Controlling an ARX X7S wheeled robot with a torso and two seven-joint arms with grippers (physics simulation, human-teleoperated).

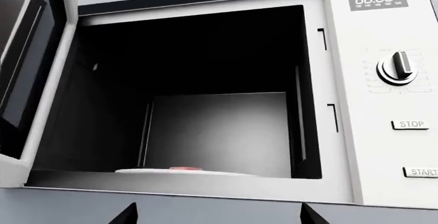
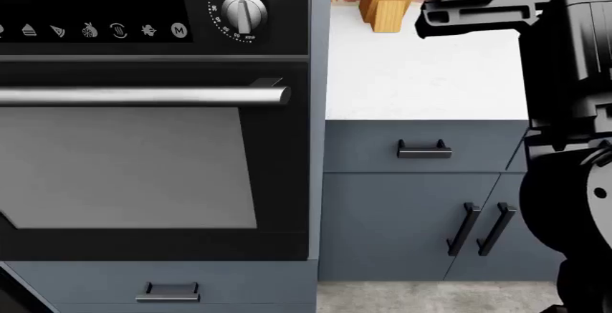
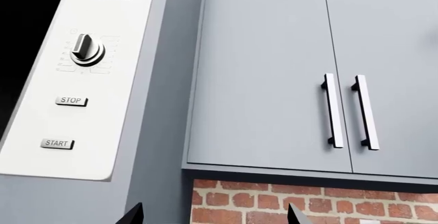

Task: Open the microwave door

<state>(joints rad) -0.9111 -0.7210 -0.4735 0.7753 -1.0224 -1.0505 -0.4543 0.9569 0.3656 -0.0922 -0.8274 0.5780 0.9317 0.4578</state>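
We see the microwave door (image 1: 31,75) already swung wide on its left hinge, standing edge-on left of the dark cavity (image 1: 192,90), ahead of our left fingers (image 1: 130,215), spread and empty like the right fingers (image 3: 133,214), which face the grey wall cabinet.

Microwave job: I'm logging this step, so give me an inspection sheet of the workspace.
Surface: white countertop, bare where it shows.
Job's things: microwave door swung open; dark cavity exposed, a turntable plate on its floor.
Clutter: wooden knife block at the brick wall.
Grippers: left gripper and right gripper both open, holding nothing.
Cables: nothing seen.
Surroundings: built-in oven below, grey wall cabinets, drawer handle.
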